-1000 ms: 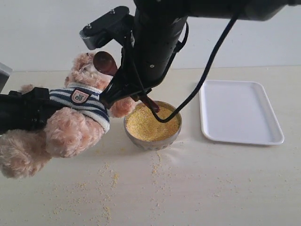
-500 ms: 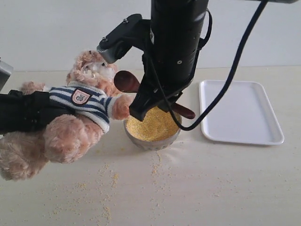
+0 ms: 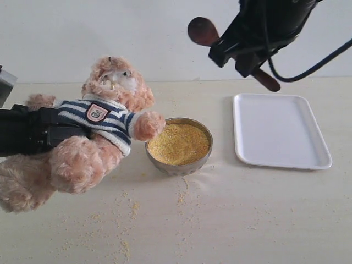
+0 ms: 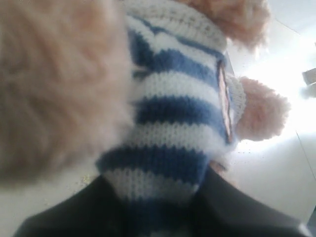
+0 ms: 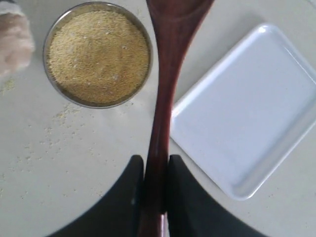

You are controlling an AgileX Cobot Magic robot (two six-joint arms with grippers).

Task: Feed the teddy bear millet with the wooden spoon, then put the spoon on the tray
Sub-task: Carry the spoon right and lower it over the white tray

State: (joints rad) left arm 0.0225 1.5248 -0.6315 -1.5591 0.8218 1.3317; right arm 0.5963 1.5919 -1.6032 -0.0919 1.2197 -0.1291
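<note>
**A:** What has changed in the last second?

**B:** The wooden spoon (image 3: 202,31). A second ago its bowl was at the muzzle of the teddy bear (image 3: 104,118). Half a second ago it had drawn back over the millet (image 3: 179,144). Now it hangs high in the air, up and toward the tray (image 3: 280,129). The wrist view looking down the handle shows the metal bowl (image 3: 181,169) on one side and the tray on the other.

**A:** And the grip on it?

**B:** The right jaws are closed narrowly on the handle, one pad on each side. The round end points back toward the bear, and I see no grains on it.

**A:** Has the bear moved?

**B:** Hardly at all. The left jaws stay clamped on its striped middle and hold it tilted, with one paw just beside the bowl's rim. The millet is heaped in the bowl as before, and loose grains are scattered over the bench (image 3: 247,220).

**A:** What does that mean for the task?

**B:** I take the feeding to be finished and the carry to the tray to have begun. The tray is bare and the spoon is well above it. What remains is to bring the spoon over the tray, lower it flat and let it go.
</note>
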